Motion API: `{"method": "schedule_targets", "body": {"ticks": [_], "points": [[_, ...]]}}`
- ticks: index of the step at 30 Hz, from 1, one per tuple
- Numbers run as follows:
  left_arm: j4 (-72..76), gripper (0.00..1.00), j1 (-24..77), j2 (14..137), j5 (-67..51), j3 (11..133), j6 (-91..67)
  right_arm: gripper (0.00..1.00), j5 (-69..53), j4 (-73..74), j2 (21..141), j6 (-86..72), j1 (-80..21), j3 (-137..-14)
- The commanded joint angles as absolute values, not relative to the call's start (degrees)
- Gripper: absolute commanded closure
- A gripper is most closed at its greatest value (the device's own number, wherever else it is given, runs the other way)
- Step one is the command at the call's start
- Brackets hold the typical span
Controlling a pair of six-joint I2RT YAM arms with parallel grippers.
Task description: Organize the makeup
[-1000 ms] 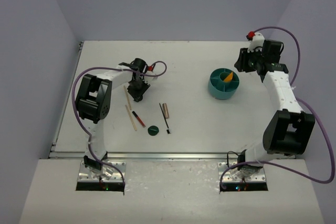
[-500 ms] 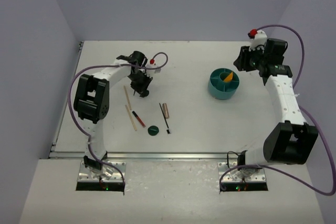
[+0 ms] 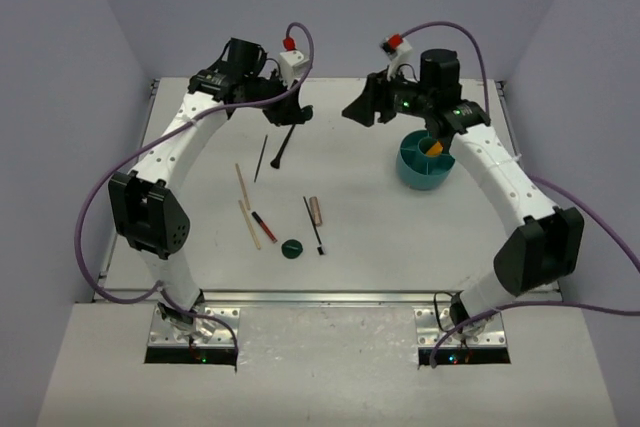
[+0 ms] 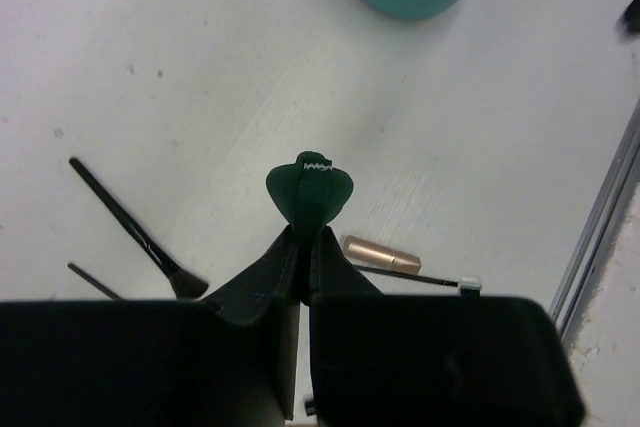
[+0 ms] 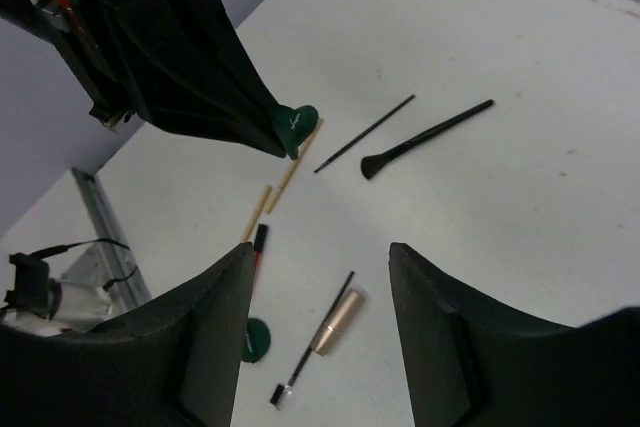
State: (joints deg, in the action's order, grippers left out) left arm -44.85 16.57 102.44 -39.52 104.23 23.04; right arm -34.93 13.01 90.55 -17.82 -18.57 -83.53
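Far centre-left, above the table (image 3: 400, 237): left gripper (image 4: 303, 239) was down among the brushes a sec ago, now lifted and swung toward the far edge. Jaws clamped on a green disc (image 4: 311, 192), pinched near its rim. Disc is in the air, clear of the surface. Pick looks done imo.

Below it: wide black brush (image 3: 283, 147) and thin black brush (image 3: 262, 159) lie side by side on the table. Nearer: two wooden sticks (image 3: 241, 185), red-black pencil (image 3: 264, 226), second disc (image 3: 292, 247), spoolie wand (image 3: 314, 225), beige tube (image 3: 315, 210). These are in the same spots as before, none sorted yet.

Centre-far: right gripper (image 5: 320, 252) has swung in from the far-right corner and now points at the left one, near but not touching. Jaws wider than a sec ago, spread, nothing between them. Reads like a handover setup, L presents and R takes, but that's a guess.

Right: teal divided container (image 3: 420, 175) hasn't moved, orange wedge (image 3: 435, 147) sits in one compartment. Can't tell what's in the other compartments.

Net: 1 item sorted, 1 in transit, rest pending. Risk: thin rim pinch, disc could twist or drop at transfer. R should close on the free part before L lets go.
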Motion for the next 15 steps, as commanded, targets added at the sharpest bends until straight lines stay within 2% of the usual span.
{"method": "schedule_targets", "body": {"ticks": [1,6,14,15], "points": [[-40.98,1.00,17.23,100.96,-45.64,105.06,21.16,0.41,-38.32,8.27,96.43,-26.93,-21.40,-90.30],[-40.61,1.00,17.39,100.72,-45.95,105.04,21.34,0.41,-39.71,3.13,99.80,-34.06,-22.14,-91.52],[-40.52,1.00,17.67,100.46,-45.63,104.41,21.27,0.51,-41.39,-2.25,103.43,-40.31,-22.76,-90.01],[-40.52,1.00,17.75,100.38,-45.54,104.18,21.35,0.55,-41.63,-3.71,103.92,-41.37,-22.84,-89.92]]}}
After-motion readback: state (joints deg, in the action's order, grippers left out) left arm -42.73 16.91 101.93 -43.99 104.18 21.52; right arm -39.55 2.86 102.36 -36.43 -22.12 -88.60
